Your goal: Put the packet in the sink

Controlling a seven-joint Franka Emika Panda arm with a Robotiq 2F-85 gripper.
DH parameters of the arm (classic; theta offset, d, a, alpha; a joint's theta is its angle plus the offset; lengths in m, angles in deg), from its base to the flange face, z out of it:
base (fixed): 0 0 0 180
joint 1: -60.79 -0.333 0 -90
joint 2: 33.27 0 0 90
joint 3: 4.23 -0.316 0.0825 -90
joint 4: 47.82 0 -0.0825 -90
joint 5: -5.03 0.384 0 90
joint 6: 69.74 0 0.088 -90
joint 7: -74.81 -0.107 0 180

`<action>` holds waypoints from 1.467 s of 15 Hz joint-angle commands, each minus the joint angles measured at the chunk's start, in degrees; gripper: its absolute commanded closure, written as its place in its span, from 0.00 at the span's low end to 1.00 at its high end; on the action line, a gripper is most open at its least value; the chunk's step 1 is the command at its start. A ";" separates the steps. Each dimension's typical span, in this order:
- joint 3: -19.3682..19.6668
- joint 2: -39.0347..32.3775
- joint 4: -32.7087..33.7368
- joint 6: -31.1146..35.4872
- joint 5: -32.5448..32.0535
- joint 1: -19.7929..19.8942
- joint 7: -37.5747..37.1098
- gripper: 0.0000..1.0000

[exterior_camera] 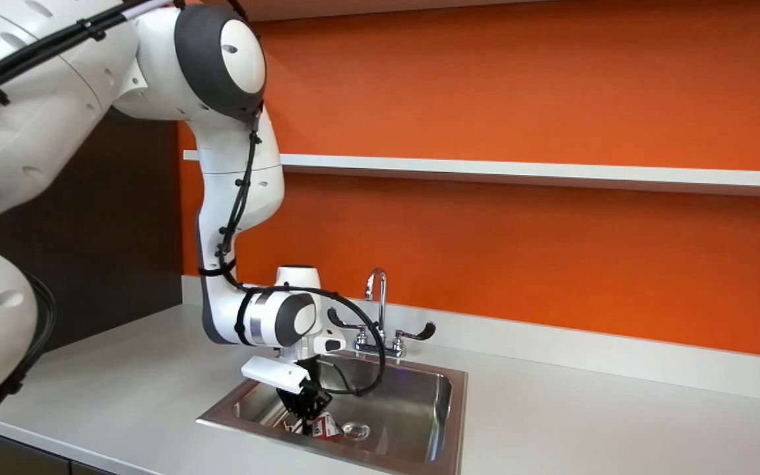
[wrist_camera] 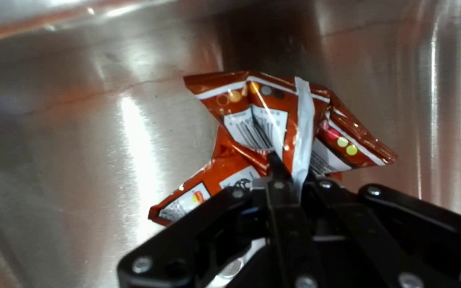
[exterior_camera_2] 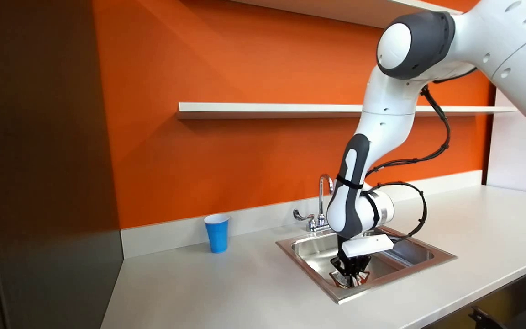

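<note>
The red packet, with white and dark printing and a barcode, is inside the steel sink. It is crumpled and pinched up in the middle. My gripper is shut on it, with the fingers on both sides of the fold. In both exterior views the gripper reaches down inside the sink, and parts of the packet show beside the fingers. The packet is low in the basin; I cannot tell if it touches the floor.
The chrome faucet with two handles stands behind the basin, close to the wrist. The drain is beside the packet. A blue cup stands on the counter by the back wall. A white shelf runs along the orange wall.
</note>
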 commanded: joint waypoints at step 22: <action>-1.48 29.87 -12.70 -18.87 -4.92 -10.73 -2.54 0.00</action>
